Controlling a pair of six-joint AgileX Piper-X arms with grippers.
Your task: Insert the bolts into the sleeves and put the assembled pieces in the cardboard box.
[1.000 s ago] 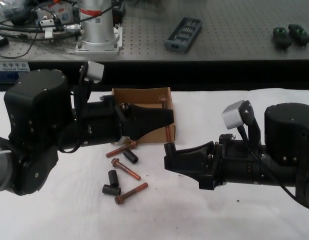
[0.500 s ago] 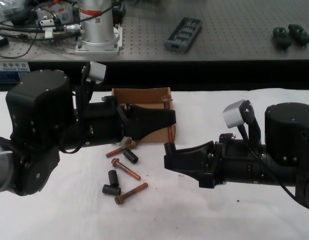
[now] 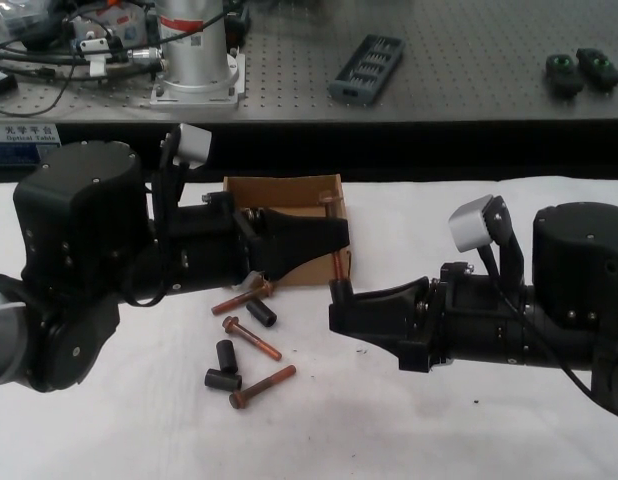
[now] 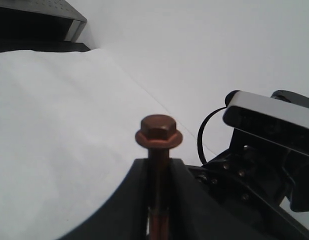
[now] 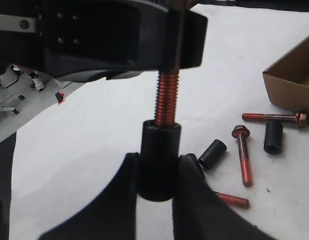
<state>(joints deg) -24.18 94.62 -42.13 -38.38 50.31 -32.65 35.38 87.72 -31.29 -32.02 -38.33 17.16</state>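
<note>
My left gripper (image 3: 338, 233) is shut on a copper bolt (image 4: 158, 133), held upright with its hex head on top, in front of the cardboard box (image 3: 285, 192). The bolt's threaded end (image 5: 167, 98) points down into the top of a black sleeve (image 5: 159, 161). My right gripper (image 3: 339, 296) is shut on that sleeve and holds it upright right under the bolt. The thread's tip sits at the sleeve's mouth; how deep it goes is hidden. In the right wrist view the left gripper (image 5: 170, 37) hangs just above the sleeve.
Loose on the white cloth to the left lie bolts (image 3: 243, 297) (image 3: 252, 338) (image 3: 261, 386) and black sleeves (image 3: 261, 314) (image 3: 226, 354) (image 3: 222, 380). Behind the cloth is a perforated bench with a metal post (image 3: 194, 45) and a dark rack (image 3: 367, 66).
My right gripper has risen slightly with the sleeve, closing in under the bolt's lower end. The left arm has barely shifted.
</note>
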